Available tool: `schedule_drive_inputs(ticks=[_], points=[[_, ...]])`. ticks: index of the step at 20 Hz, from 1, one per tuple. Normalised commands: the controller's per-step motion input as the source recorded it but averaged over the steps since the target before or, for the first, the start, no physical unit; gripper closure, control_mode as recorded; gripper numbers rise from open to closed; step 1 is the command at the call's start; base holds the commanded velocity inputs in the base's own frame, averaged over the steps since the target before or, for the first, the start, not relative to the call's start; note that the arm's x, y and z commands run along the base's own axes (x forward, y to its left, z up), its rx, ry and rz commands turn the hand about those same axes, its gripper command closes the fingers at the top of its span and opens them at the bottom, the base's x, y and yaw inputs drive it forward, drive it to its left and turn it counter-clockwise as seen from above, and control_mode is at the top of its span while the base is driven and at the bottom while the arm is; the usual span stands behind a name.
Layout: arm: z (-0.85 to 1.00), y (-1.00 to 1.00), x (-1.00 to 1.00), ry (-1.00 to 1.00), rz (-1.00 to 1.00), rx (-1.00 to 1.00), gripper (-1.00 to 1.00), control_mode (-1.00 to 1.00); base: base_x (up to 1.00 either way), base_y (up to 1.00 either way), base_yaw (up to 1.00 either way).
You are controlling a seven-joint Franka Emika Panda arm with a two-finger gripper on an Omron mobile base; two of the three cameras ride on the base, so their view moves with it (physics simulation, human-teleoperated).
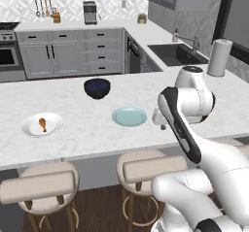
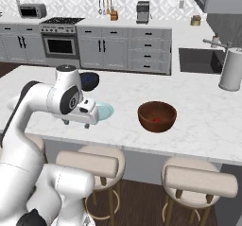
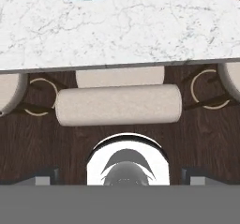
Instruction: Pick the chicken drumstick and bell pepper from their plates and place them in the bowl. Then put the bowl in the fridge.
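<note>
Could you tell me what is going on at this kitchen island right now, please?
The white robot arm's gripper hangs near the counter's front edge, holding nothing. A small red bell pepper already lies in the reddish-brown wooden bowl. The pale teal plate is bare. The orange-brown chicken drumstick still sits on the white plate.

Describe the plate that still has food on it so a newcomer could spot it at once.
On the long marble island counter, look toward its left end in the left base view. The white plate there carries the small orange-brown chicken drumstick; the teal plate nearby is bare, and the dark bowl is deeper.
</note>
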Motion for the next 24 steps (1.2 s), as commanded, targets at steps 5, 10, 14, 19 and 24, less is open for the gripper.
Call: schedule_drive_inputs(ticks=[5, 10, 14, 19, 24], points=[[0.00, 0.00, -0.02, 0.00, 0.00, 0.00, -1.00, -1.00, 0.00, 0.00, 0.00], [0.00, 0.02, 0.00, 0.00, 0.00, 0.00, -1.00, -1.00, 0.00, 0.00, 0.00], [0.00, 0.08, 0.00, 0.00, 0.00, 0.00, -1.00, 1.00, 0.00, 0.49, 0.00], [0.00, 0.00, 0.00, 0.00, 0.00, 0.00, -1.00, 1.00, 0.00, 0.99, 0.00], [0.00, 0.00, 0.00, 0.00, 0.00, 0.00, -1.00, 1.00, 0.00, 1.00, 0.00]])
